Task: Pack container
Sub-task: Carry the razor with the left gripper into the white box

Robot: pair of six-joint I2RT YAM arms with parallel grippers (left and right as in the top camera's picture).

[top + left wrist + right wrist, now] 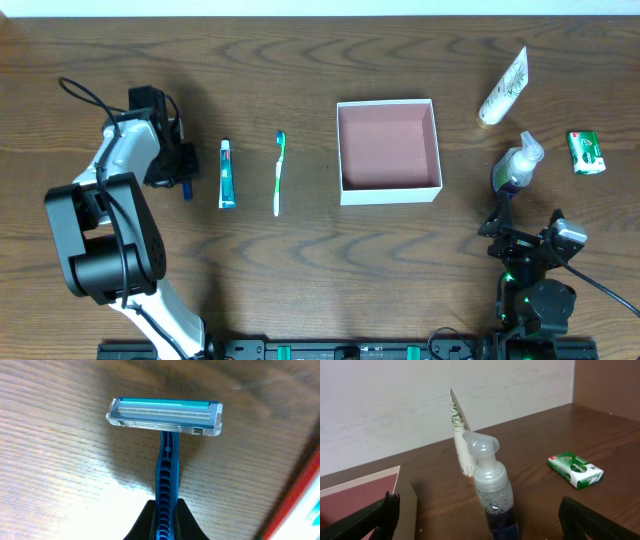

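The container (389, 190) is a square, open white box with a pink inside, right of centre; its corner shows in the right wrist view (405, 505). My left gripper (185, 178) is shut on the handle of a blue razor (165, 415), held low over the table at the far left; in the left wrist view the fingers (165, 522) pinch the handle. My right gripper (522, 228) is open, its fingers (485, 527) spread either side of a clear pump bottle (492, 485) that stands just in front of it (517, 165).
A toothpaste tube (227, 173) and a green toothbrush (279, 172) lie between the left gripper and the box. A white tube (505, 88) stands at the back right, and a green soap box (586, 152) lies at the far right.
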